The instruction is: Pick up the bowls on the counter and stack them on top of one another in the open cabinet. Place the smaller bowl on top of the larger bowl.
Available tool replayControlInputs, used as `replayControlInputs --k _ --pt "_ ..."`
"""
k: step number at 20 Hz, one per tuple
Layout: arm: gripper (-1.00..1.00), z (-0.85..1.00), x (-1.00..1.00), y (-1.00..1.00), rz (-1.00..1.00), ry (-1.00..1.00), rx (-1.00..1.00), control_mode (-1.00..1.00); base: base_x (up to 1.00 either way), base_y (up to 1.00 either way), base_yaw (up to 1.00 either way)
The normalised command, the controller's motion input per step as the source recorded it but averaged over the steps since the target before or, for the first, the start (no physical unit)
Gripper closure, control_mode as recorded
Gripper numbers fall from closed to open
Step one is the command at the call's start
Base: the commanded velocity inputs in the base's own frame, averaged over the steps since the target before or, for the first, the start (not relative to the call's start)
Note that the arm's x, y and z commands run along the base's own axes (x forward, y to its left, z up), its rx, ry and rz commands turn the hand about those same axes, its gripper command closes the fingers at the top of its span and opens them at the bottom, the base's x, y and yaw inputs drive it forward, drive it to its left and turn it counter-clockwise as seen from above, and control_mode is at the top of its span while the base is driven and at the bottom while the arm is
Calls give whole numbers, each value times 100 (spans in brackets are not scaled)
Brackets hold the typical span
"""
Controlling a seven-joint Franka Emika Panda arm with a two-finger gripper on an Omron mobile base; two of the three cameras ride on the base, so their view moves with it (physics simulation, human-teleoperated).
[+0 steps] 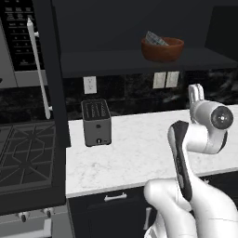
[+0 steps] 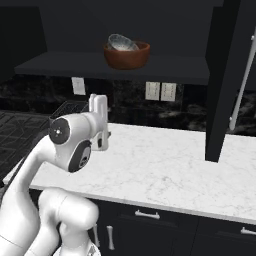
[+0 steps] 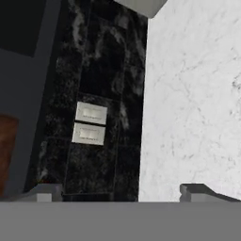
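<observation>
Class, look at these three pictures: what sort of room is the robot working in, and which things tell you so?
A home kitchen, rendered rather than real. A toaster stands on the marble counter, a stove grate lies beside it, and two stacked bowls sit on the open cabinet shelf above.

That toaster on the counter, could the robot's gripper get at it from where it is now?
Probably yes. The toaster stands alone on the white counter, with bare marble between it and the open gripper, which hangs above the counter off to the side, holding nothing.
</observation>
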Motion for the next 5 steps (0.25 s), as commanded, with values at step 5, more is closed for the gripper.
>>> replayControlInputs --k 5 --pt "-100 23 -100 -7 -8 -22 5 -100 0 0 0"
